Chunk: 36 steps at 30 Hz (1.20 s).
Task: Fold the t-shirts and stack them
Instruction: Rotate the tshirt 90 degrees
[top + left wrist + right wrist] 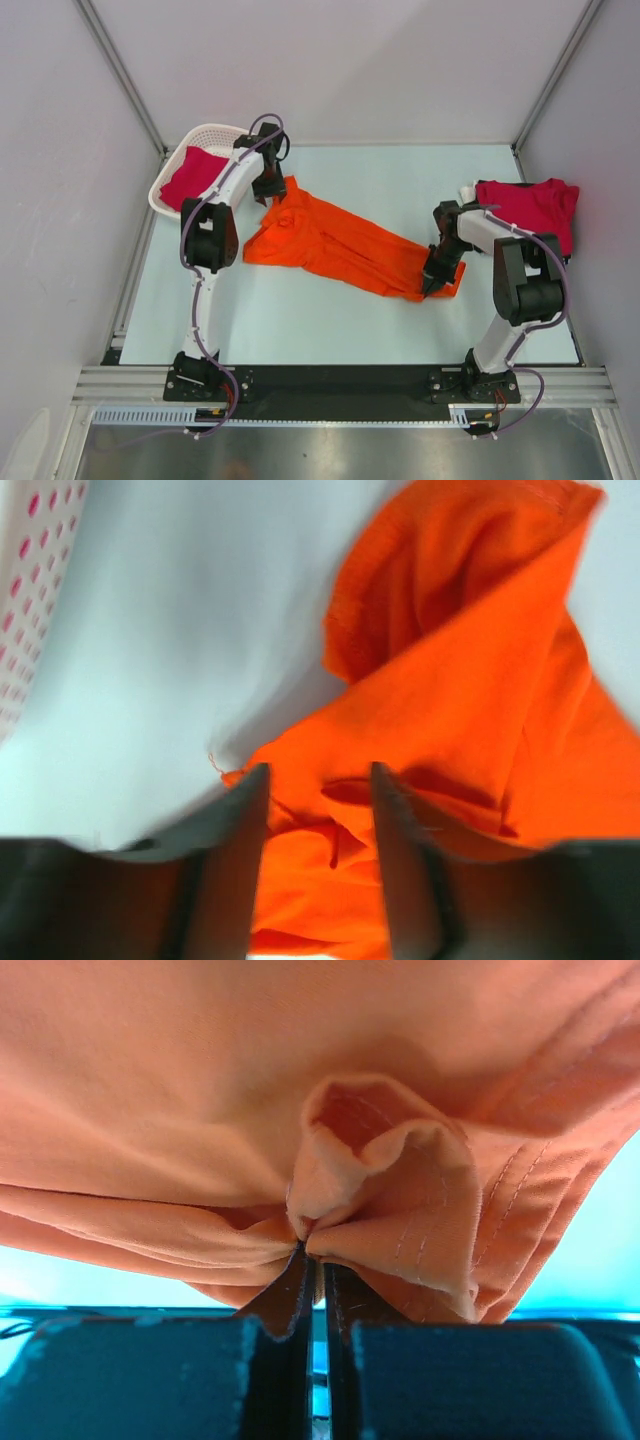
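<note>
A bright orange t-shirt [340, 243] lies crumpled and stretched diagonally across the table. My left gripper [272, 196] is at the shirt's far left end. In the left wrist view it [318, 780] is open, with orange cloth [470, 680] lying loosely between its fingers [248, 815]. My right gripper [432, 284] is at the shirt's near right end. In the right wrist view it [315, 1248] is shut on a pinched fold of the orange shirt [380, 1160]. A crimson t-shirt [187, 178] lies in the basket. Another crimson t-shirt [530, 208] lies at the far right.
A white lattice basket [212, 135] stands at the far left corner, just left of the left gripper; its wall shows in the left wrist view [30, 600]. Something white [466, 190] peeks out beside the right crimson shirt. Side walls enclose the pale table [300, 320].
</note>
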{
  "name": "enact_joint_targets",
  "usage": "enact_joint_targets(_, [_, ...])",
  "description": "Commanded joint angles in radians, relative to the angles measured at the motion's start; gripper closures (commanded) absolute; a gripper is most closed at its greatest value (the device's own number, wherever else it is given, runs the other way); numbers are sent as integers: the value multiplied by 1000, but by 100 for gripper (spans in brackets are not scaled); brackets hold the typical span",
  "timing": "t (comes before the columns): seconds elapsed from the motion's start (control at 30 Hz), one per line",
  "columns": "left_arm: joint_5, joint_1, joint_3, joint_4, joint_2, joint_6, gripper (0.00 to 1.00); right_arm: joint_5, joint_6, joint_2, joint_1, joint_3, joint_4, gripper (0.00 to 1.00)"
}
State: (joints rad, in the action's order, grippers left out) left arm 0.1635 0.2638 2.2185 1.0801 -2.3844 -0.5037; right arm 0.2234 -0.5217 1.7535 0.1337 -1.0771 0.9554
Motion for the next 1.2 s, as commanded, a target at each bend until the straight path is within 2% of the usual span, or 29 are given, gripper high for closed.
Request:
enact_joint_targets(0.0, [-16,-12,30,-2,25,-1,28,-74,-15,-78,15,25,75,92])
enact_joint_targets(0.1, [-15,-17,15,-2,47,4,20,-145,-14,-127,15,-33,114,65])
enact_joint_targets(0.13, [-12,-17,9,0,63,5,20,-171,-14,-140,15,-82,129,46])
enact_joint_targets(0.2, [-12,-20,-19,1,86,7,18,-194,-1,-175,15,-148,180,24])
enact_joint_targets(0.23, [-6,-20,-31,3,108,10,18,-209,3,-186,15,-183,198,7])
enact_joint_targets(0.27, [-4,-20,-43,3,120,10,17,-214,18,-195,15,-261,225,0])
enact_joint_targets(0.4, [-1,-20,-150,-3,185,8,16,-185,84,-230,14,-426,214,0])
enact_joint_targets(0.5, [-7,-20,-226,-26,220,13,16,-136,156,-210,15,-425,77,0])
enact_joint_targets(0.63, [4,-18,-284,-23,237,27,16,11,224,-30,14,-423,-180,0])
enact_joint_targets(0.73, [31,-20,-321,-16,263,30,16,112,246,157,6,-542,-280,0])
enact_joint_targets(0.97, [59,-21,-376,1,313,22,15,310,270,519,21,-903,-299,0])
enact_joint_targets(1.03, [65,-20,-382,9,320,17,16,336,261,578,21,-1028,-288,0])
enact_joint_targets(1.17, [73,-20,-401,18,332,14,15,419,207,690,23,-1135,-322,0])
